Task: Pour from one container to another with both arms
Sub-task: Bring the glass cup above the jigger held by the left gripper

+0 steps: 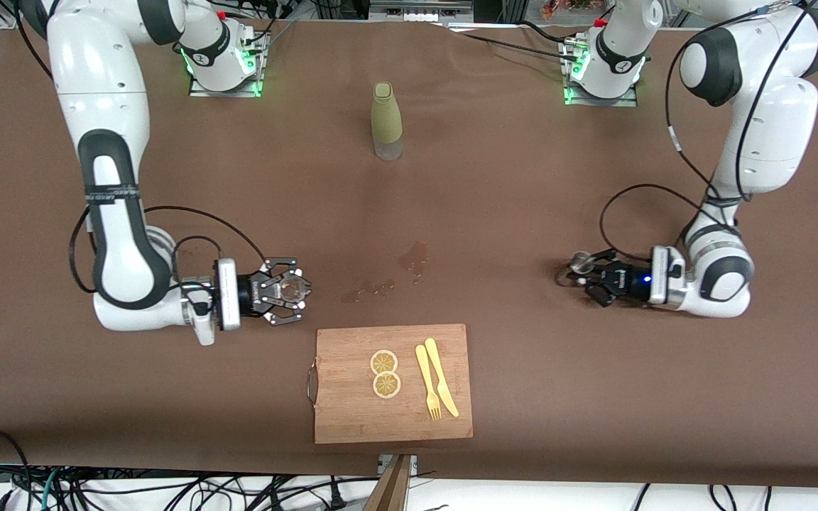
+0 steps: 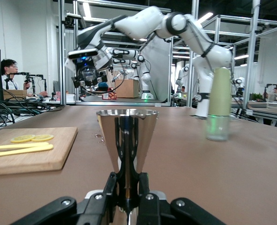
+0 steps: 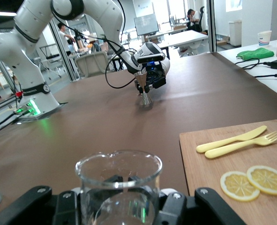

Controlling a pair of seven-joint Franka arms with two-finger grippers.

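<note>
Right gripper: the right arm's black two-finger gripper point(image 1: 294, 289) is held well above the brown table cloth point(image 1: 522, 213) toward the right arm's end, fingers clamped on a clear glass beaker with a pouring lip point(image 3: 119, 187); the beaker stands upright, and I cannot tell whether anything is in it.

Left gripper: the left arm's black gripper point(image 1: 586, 273) is low over the cloth toward the left arm's end, closed around the narrow waist of a shiny metal hourglass-shaped measuring cup point(image 2: 127, 140); the cup is upright, and its contents cannot be seen from here.

Gap between containers: the two held vessels are well apart, with bare cloth between them.

Progress: both containers look gripped, so the picking-up seems done. Bringing them together, tipping one over the other and setting them down all appear left to do.

Spill marks: a few dark wet-looking spots point(image 1: 416, 257) lie on the cloth between the grippers, farther from the front camera than the board.

Bottle: a tall olive-green bottle with a clear base point(image 1: 386, 121) stands untouched, farther from the front camera than everything else on the table, between the two arm bases.

Board: a bamboo cutting board point(image 1: 352, 419) lies nearest the front camera, carrying two lemon slices point(image 1: 385, 374), a yellow plastic knife point(image 1: 441, 377) and fork point(image 1: 428, 383).
</note>
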